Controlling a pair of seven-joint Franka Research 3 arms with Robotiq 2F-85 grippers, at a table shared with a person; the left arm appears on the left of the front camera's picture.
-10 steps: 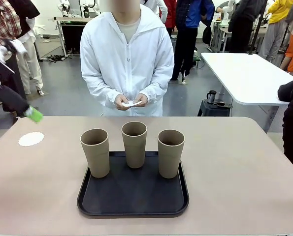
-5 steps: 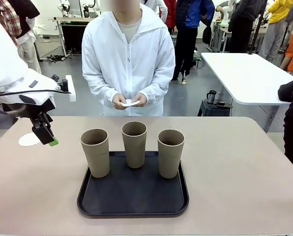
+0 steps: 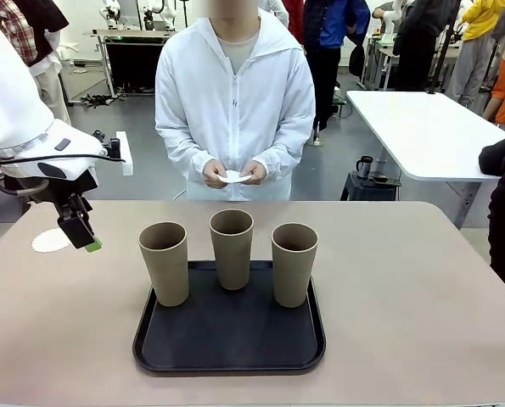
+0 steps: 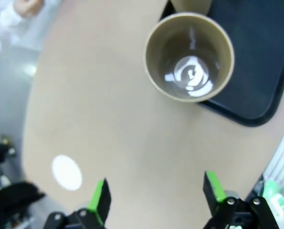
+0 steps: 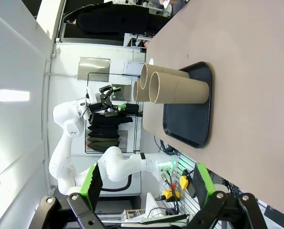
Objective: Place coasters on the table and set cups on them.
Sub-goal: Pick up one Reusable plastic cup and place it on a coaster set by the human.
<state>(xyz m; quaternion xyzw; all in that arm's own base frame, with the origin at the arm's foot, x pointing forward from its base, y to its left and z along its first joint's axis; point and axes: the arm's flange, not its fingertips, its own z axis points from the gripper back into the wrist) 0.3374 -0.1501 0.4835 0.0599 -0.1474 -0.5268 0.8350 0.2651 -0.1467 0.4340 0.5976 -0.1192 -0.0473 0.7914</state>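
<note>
Ahead of my left gripper [image 3: 84,240] stands the nearest cup [image 3: 165,263], and that is new. A second ago this arm was high and off at the table's edge. It has since swung in and come down a little, pads apart and empty. The one laid coaster [image 3: 50,241] lies just off to one pad's side, and the cup's open mouth is past the tips. I take this as lining up to carry that cup onto the coaster. All three cups are on the tray [image 3: 227,349], so none is set yet. The person's hands [image 3: 232,174] have edged sideways and hold more white paper, though I can't tell whether it is one coaster or several. My right gripper [image 5: 147,183] hangs wide open on nothing, well back from the tray. The table [image 3: 405,297] is smooth tan and bare around the tray but for the coaster. Beyond it are a white table [image 3: 422,127] and people standing about.
</note>
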